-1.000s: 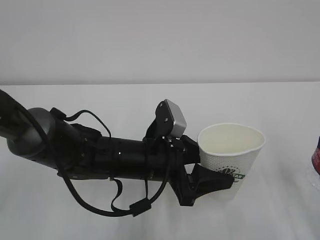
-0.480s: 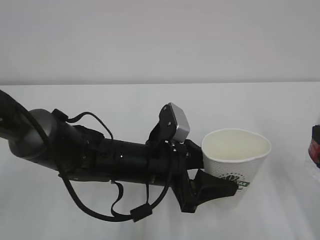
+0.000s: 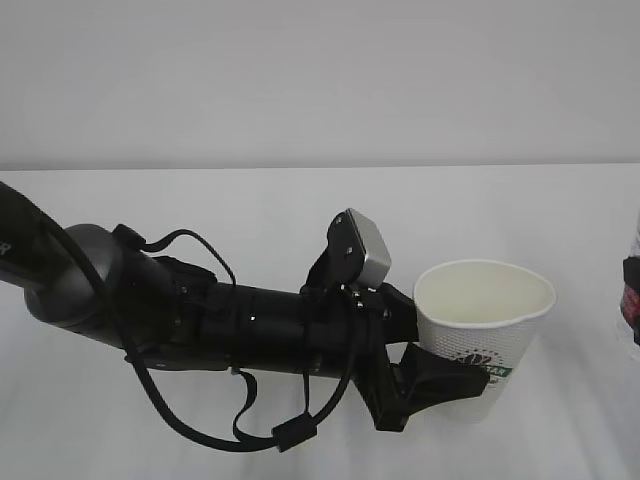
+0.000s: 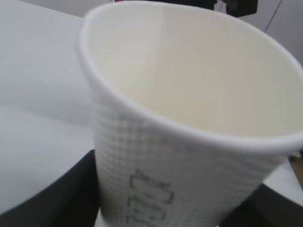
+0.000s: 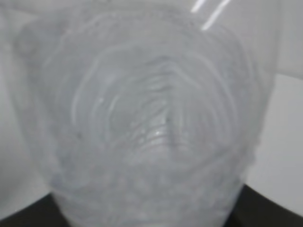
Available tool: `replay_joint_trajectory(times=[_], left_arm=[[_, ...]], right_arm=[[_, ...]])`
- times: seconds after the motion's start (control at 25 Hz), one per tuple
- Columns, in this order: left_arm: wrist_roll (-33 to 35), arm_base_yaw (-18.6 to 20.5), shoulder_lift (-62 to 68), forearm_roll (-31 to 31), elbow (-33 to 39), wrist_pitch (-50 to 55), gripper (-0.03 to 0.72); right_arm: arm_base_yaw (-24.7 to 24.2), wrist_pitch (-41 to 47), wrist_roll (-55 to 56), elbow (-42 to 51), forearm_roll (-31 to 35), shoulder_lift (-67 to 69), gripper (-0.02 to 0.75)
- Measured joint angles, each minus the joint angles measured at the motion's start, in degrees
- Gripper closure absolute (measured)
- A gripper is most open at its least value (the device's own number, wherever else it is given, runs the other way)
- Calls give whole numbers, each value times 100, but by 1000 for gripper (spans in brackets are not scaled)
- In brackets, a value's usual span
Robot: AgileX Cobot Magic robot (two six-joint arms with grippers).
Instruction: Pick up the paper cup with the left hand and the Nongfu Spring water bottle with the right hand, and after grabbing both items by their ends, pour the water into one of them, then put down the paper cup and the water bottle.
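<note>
Broadly, a white table [image 3: 300, 210] backed by a pale wall [image 3: 320, 80] carries the scene, with the thick black arm [image 3: 150, 310], its looped cables [image 3: 200, 430] and a small grey camera box [image 3: 365, 250] filling the left and screening the surface behind. At centre-right the left hand [image 3: 440, 350] is clamped on the lower body of the paper cup [image 3: 485, 310], upright, mouth open, its inside showing pale and dry in the wrist view. At the far right edge only a red sliver of the Nongfu Spring water bottle [image 3: 632, 300] shows; in the right wrist view its clear ribbed body [image 5: 147, 123] sits between the dark jaws of the right hand, which grasp it
</note>
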Motion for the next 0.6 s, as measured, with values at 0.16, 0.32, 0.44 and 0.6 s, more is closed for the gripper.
replay_joint_trajectory(times=[0.16, 0.32, 0.44, 0.6], left_arm=[[0, 0, 0, -40, -13, 11, 199], [0, -10, 52, -40, -243, 22, 199], [-9, -70, 108, -40, -386, 33, 199], [-9, -201, 113, -40, -388, 40, 199]], right_arm=[[0, 0, -333, 0, 0, 0, 358], [0, 0, -670, 0, 0, 0, 358], [0, 0, -801, 0, 0, 0, 359], [0, 0, -1068, 0, 0, 0, 359]])
